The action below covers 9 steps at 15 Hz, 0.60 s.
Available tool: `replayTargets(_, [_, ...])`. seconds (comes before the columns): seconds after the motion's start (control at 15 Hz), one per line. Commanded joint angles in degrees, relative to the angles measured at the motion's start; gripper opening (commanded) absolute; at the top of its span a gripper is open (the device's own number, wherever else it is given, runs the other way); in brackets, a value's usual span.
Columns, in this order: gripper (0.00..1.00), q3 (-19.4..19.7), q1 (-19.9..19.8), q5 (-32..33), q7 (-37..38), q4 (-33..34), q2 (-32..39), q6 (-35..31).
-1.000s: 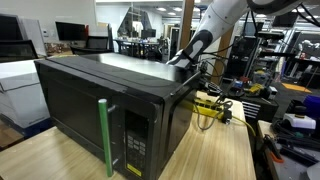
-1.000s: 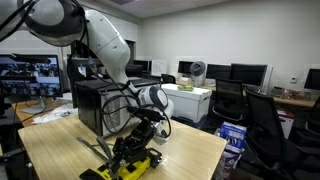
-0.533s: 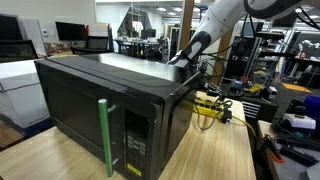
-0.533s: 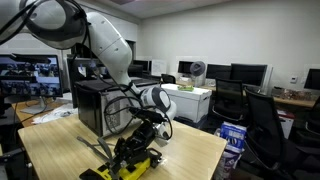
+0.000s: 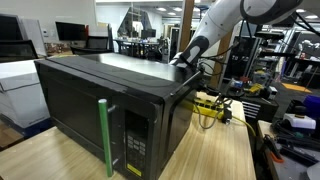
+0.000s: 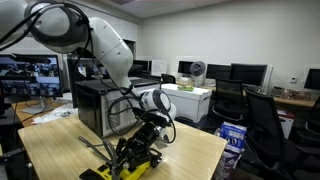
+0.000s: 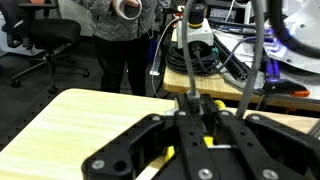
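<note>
Behind the black microwave (image 5: 100, 95), at its far right corner, the gripper (image 5: 184, 61) is positioned low over the wooden table (image 5: 228, 150), where a yellow-and-black device (image 5: 210, 108) with trailing cables is lying just beside the oven. In an exterior view the gripper (image 6: 140, 146) is seen directly above that device (image 6: 128, 166) and close to it, though contact cannot be confirmed. In the wrist view the gripper (image 7: 197, 108) is shown over yellow parts, and the pincer is clenched.
</note>
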<state>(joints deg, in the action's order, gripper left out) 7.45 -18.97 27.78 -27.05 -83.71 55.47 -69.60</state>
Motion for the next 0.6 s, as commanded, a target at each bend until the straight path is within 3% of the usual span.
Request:
replayTargets(0.0, [0.05, -1.0, -1.0, -1.5, 0.6, 1.4, 1.3, -2.9])
replayTargets(0.53, [0.05, -1.2, -1.5, -3.9, 4.0, -0.3, -1.4, -9.1])
